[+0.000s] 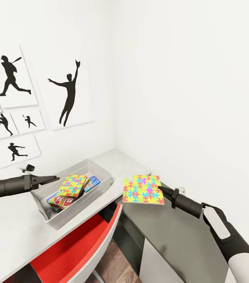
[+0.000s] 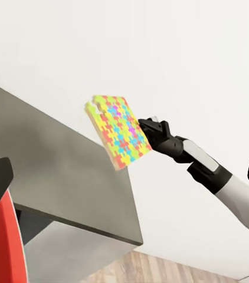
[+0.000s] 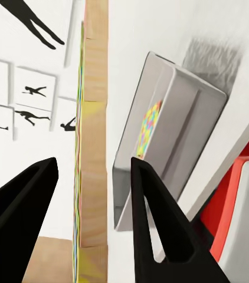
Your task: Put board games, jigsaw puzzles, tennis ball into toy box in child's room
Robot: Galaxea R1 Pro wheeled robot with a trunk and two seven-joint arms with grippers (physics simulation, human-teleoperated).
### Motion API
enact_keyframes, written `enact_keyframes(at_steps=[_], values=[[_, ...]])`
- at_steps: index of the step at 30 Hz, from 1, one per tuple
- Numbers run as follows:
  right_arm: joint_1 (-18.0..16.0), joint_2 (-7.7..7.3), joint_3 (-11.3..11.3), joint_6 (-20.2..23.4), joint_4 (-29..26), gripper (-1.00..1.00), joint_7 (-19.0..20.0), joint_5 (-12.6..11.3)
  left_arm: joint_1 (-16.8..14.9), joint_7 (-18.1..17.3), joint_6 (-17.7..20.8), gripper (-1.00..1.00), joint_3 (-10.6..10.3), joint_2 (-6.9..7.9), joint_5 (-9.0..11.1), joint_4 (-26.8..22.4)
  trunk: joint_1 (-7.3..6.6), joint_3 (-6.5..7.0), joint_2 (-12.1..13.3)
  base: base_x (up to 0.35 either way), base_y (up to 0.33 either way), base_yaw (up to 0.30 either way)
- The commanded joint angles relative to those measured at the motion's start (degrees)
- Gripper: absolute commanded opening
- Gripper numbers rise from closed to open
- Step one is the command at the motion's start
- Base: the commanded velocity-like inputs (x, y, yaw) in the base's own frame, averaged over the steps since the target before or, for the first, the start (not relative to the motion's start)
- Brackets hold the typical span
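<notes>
The right gripper [image 1: 163,191] clenches one edge of the flat multicoloured jigsaw puzzle box [image 1: 143,189], holding it level and clear of the grey table [image 1: 187,239], probably for carrying across. Beyond it the grey plastic toy box [image 1: 101,175] already holds another puzzle and colourful board games. The left gripper [image 1: 55,179] hovers at the toy box's rim, apparently empty; whether its fingers are parted, I cannot tell.

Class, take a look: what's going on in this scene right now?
A two-armed robot is tidying toys into a grey toy box on a table. Its right pincer holds a colourful jigsaw puzzle by one edge, in the air beside the box. The box already holds another jigsaw puzzle and some board games. The left pincer hovers at the box's other end.
</notes>
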Motion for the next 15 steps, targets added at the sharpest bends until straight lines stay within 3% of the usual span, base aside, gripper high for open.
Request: enact_keyframes(at_steps=[1,15], values=[[-0.05,-0.01,-0.01,0.23,0.0,-1.0,0.14,-0.06,-0.05,-0.23,0.59,1.0,-0.01,0.02,-0.04,0.0,0.03,-0.11,-0.1,0.0,0.0,0.0],[-0.05,0.12,0.03,-0.25,-0.04,-1.0,0.36,-0.1,-0.04,-0.23,0.57,1.0,0.03,0.1,-0.1,0.0,0.03,-0.11,-0.1,0.0,0.0,0.016]])
